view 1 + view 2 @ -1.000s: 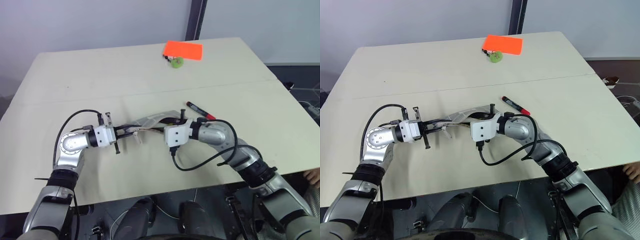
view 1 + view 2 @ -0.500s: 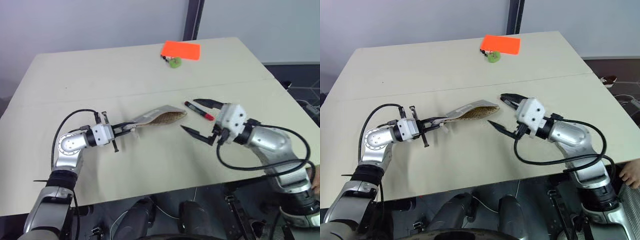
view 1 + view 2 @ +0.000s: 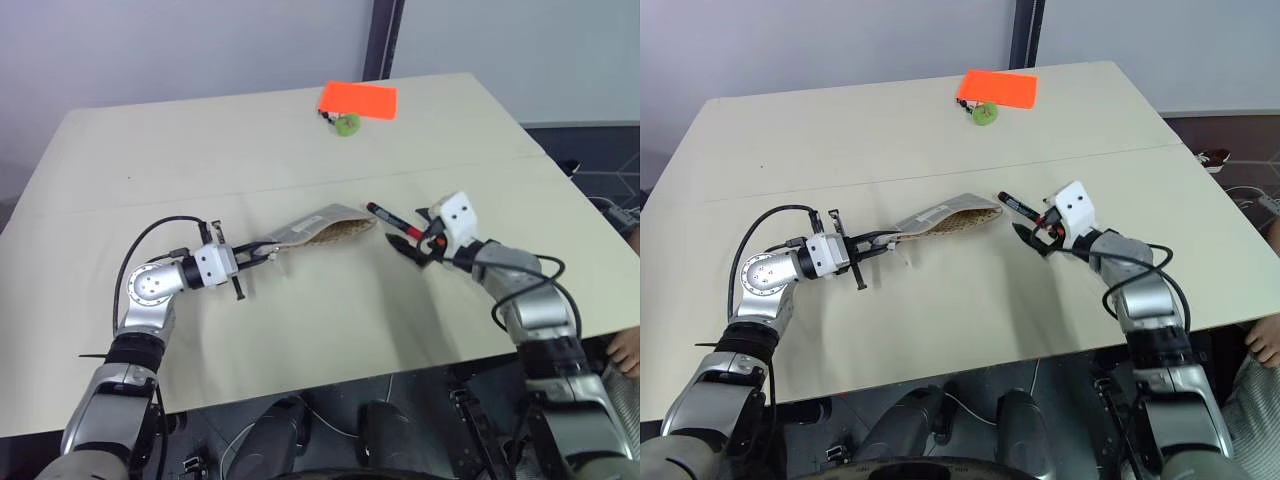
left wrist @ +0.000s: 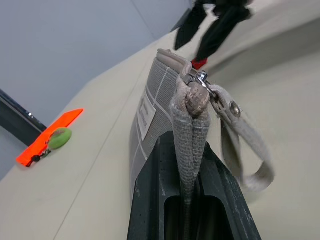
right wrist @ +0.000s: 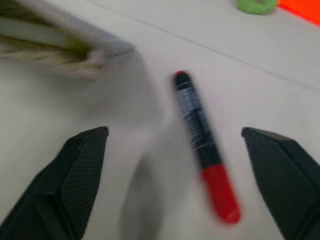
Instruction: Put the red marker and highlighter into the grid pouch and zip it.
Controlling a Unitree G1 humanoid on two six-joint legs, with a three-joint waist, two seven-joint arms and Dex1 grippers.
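The grid pouch is over the middle of the table, its open mouth toward the right. My left gripper is shut on the pouch's zipper end, holding it raised off the table. Inside the mouth a pale stick with a yellowish end shows, seemingly the highlighter. The red marker lies on the table just right of the mouth. My right gripper stands open over the marker's red end, one finger on each side of the marker, not touching it.
An orange-red card and a small green round object lie at the far edge of the table. A person's hand shows at the near right corner.
My right gripper left the pouch, swung right, rolled and opened wide; it now straddles the red marker. The pouch's mouth end stayed up off the table. The left gripper kept its hold.
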